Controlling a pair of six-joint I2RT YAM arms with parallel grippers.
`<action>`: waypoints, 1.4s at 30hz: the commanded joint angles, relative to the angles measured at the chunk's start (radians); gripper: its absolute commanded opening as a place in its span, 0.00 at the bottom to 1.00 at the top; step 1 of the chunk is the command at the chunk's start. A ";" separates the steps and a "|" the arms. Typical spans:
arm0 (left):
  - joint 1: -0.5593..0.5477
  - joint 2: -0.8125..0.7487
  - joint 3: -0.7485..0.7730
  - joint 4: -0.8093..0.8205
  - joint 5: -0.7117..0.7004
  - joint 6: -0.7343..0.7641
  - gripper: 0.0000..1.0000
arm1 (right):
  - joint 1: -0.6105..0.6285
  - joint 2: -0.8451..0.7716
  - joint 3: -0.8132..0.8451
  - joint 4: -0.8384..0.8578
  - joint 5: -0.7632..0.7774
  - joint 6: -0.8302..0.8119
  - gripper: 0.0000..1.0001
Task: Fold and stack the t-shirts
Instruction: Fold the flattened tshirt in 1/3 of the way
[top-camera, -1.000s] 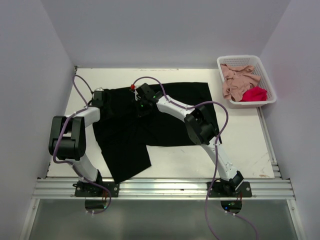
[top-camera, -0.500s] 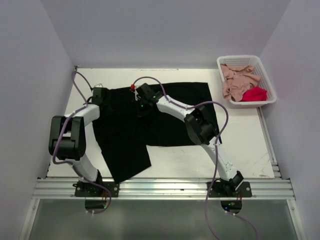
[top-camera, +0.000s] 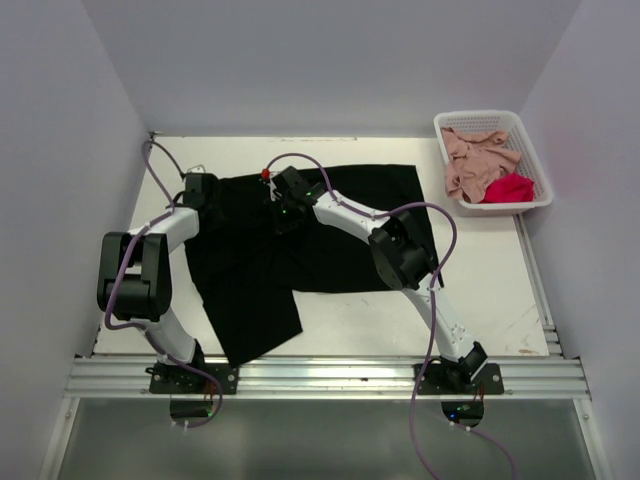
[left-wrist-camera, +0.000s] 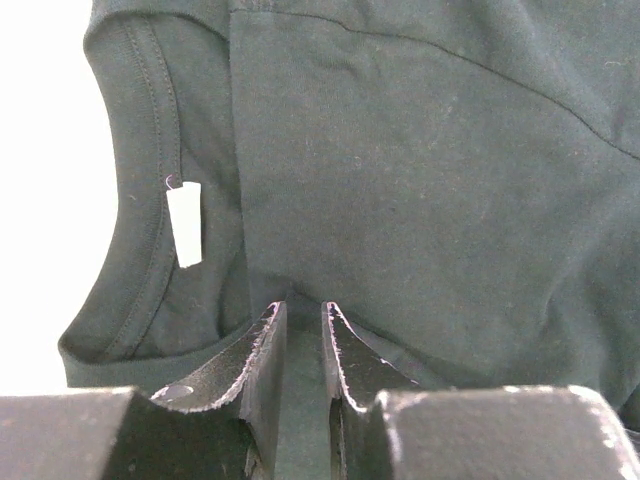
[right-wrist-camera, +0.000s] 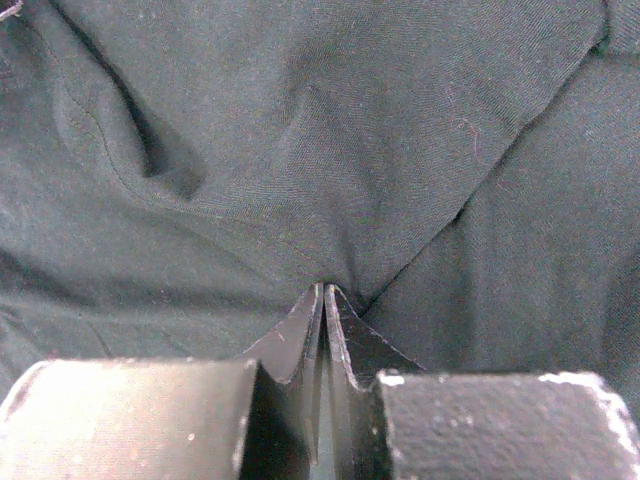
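A large black t-shirt lies spread across the middle of the table, one part hanging toward the near edge. My left gripper is at its back left corner. In the left wrist view the jaws stand narrowly apart with a ridge of black cloth between them, beside the collar and its white tag. My right gripper sits on the shirt's upper middle. Its jaws are pressed together on a pinch of cloth, with creases fanning from the tips. A dusty pink t-shirt and a red t-shirt lie crumpled in the basket.
The white lattice basket stands at the back right corner of the table. Walls close in the left, back and right sides. A metal rail runs along the near edge by the arm bases. Purple cables loop above both arms.
My left gripper has crept a little toward the back of the table at the shirt's collar, and its jaws have narrowed slightly. The right arm and the shirt look unmoved.
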 joint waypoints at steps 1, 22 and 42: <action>0.010 -0.024 0.027 -0.008 -0.007 0.018 0.24 | -0.019 0.024 -0.053 -0.131 0.053 -0.039 0.07; 0.010 -0.022 -0.028 0.016 0.030 0.004 0.27 | -0.019 0.028 -0.059 -0.131 0.053 -0.039 0.07; 0.010 0.012 -0.008 0.028 0.027 0.006 0.00 | -0.021 0.022 -0.074 -0.131 0.059 -0.043 0.07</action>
